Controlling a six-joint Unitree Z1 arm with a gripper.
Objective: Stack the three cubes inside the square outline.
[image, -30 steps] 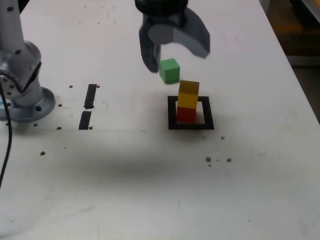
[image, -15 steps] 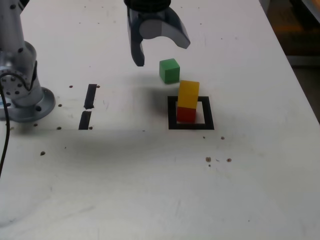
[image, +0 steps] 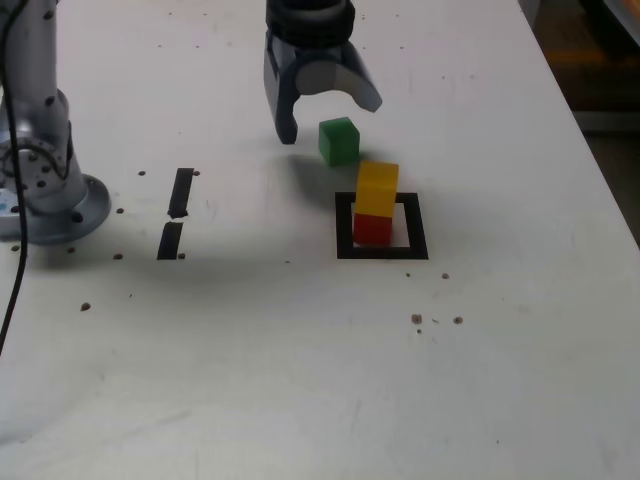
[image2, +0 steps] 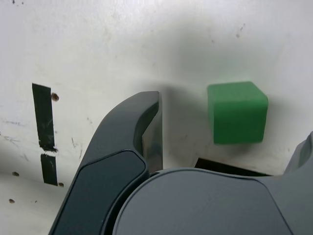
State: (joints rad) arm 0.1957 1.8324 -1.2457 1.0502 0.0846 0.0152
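Tool (image: pixel 328 114) inspected first: we find its jaws spread wide and holding nothing, with clear air between them in both views. In the exterior view it hangs over the far half of the table (image: pixel 300 380), roughly midway between that view's left and right edges, fingers pointing down toward the surface.

We note the green cube (image: pixel 339 140) resting on the table just beside the tool, on the side toward the near edge and slightly toward the exterior view's right. In the wrist view the green cube (image2: pixel 237 112) lies in the open gap past the dark finger (image2: pixel 142 132), apart from it and not touched. The cube has no long axis; its faces look slightly turned against the finger.

We record the square outline (image: pixel 381 228) nearer the table's front than the green cube, with the red cube (image: pixel 372 228) standing inside it and the yellow cube (image: pixel 377 188) seated on top. That makes 2 of 3 cubes stacked; the green 1 is still loose.

We judge the step in hand to be the approach to the green cube. The coming move turns on 1 relation: the cube sits off the tool's centre line toward the stack, so the tool must shift that way and descend to bracket it. The stack stands near the green cube, and a wide-open jaw could brush the yellow cube.

2 short black tape strips (image: pixel 176 212) lie nearly end to end, toward the exterior view's left.
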